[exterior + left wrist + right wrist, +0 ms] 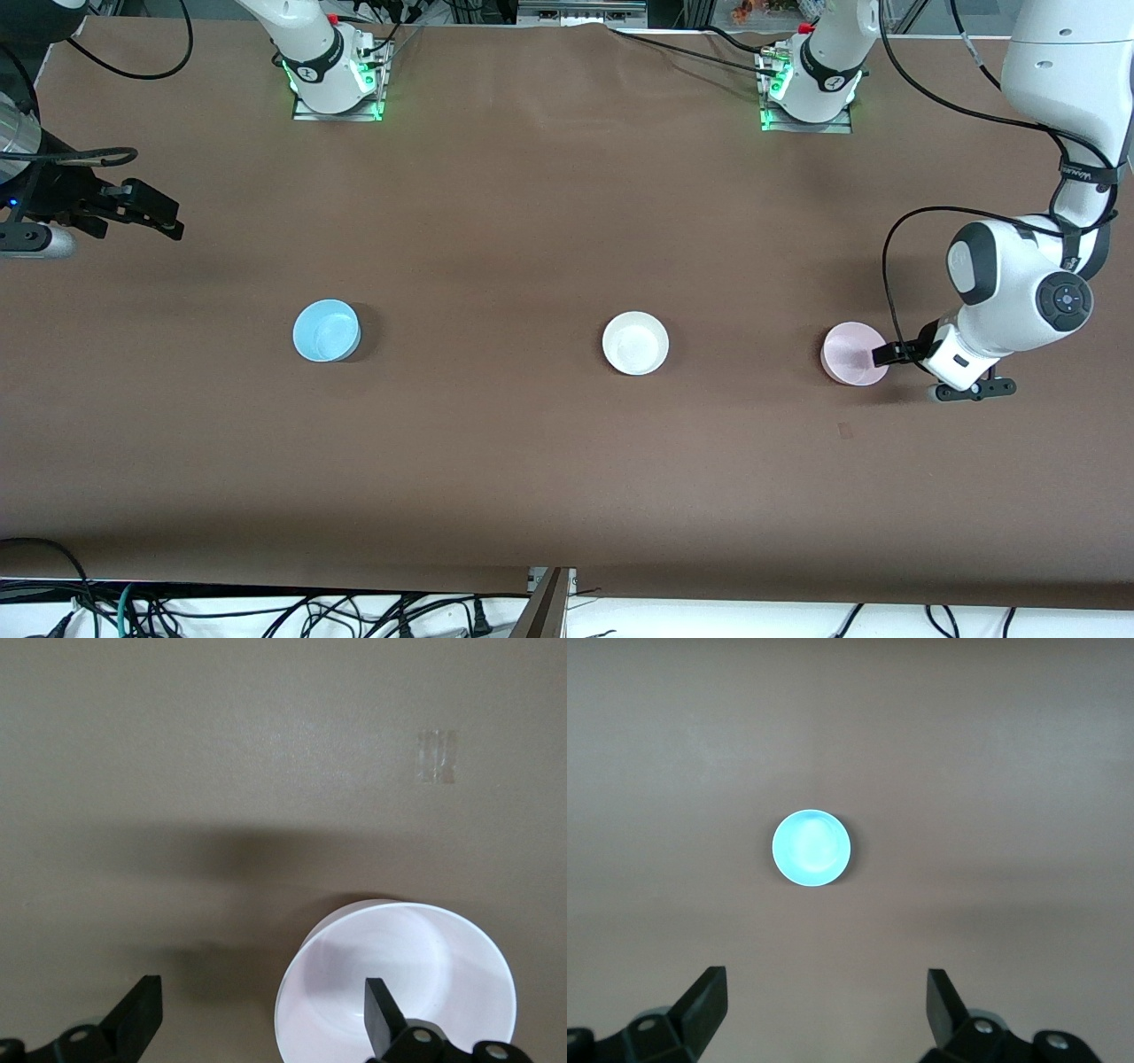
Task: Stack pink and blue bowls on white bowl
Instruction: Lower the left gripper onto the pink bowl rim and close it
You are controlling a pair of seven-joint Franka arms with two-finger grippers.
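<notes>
While the three bowls sit apart in a row, blue bowl [326,330] toward the right arm's end, white bowl [635,343] midway, pink bowl [854,354] under left gripper [889,354], jaws apart astride its rim, right gripper [168,221] aloft, jaws apart, holding nothing.

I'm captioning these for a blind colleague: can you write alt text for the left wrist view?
The left gripper hangs open low over a brown table, one finger over the inside of a pale pink bowl, the other outside its rim. A small piece of clear tape sticks to the table farther off.
</notes>
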